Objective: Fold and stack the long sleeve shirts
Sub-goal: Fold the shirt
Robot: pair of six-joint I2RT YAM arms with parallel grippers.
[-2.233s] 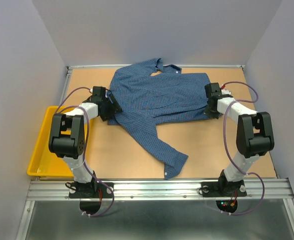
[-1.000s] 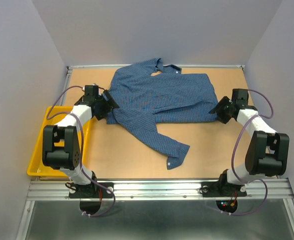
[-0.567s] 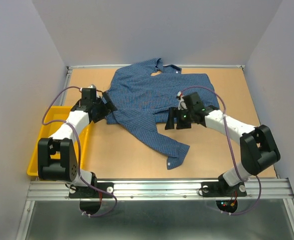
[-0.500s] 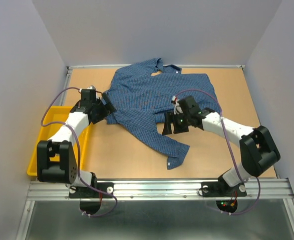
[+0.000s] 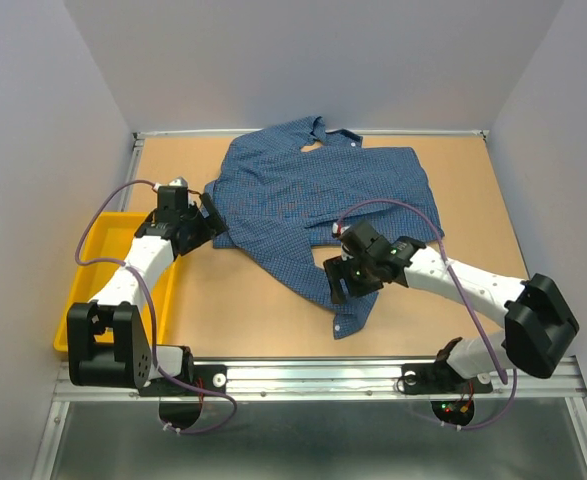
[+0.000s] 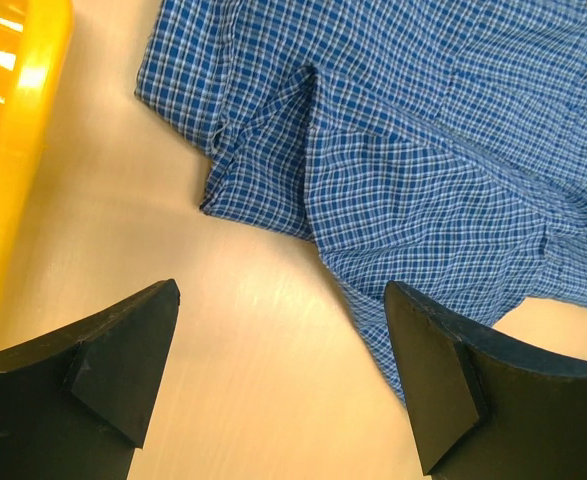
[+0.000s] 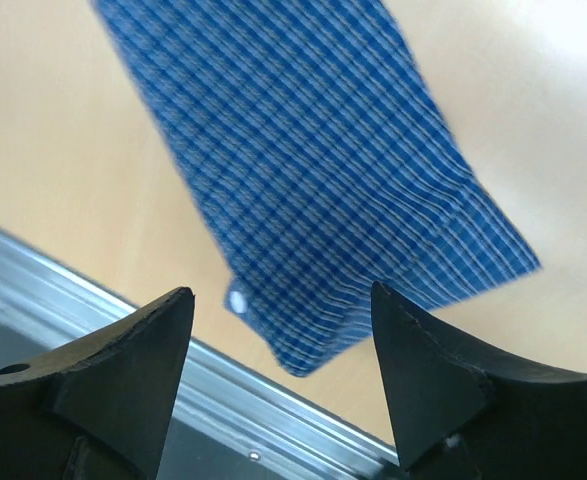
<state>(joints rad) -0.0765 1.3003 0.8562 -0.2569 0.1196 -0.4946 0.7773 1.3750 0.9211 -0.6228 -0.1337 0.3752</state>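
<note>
A blue finely checked long sleeve shirt point(image 5: 313, 190) lies spread on the table, collar toward the far edge. One sleeve point(image 5: 313, 270) runs down toward the near edge and ends in a cuff point(image 5: 353, 315) with a small white button point(image 7: 238, 300). My right gripper point(image 5: 338, 285) hovers open over that sleeve's lower part; the cuff point(image 7: 353, 290) shows between its fingers. My left gripper point(image 5: 211, 215) stands open beside the shirt's left edge point(image 6: 263, 190), above bare table, holding nothing.
A yellow tray point(image 5: 88, 300) sits at the table's left edge, its rim point(image 6: 13, 150) close to my left gripper. A metal rail point(image 5: 313, 375) runs along the near edge, just beyond the cuff. Grey walls enclose the table.
My right arm swung from the shirt's right side across to the sleeve near the cuff, opening wider. My left gripper edged slightly away from the shirt's left edge.
</note>
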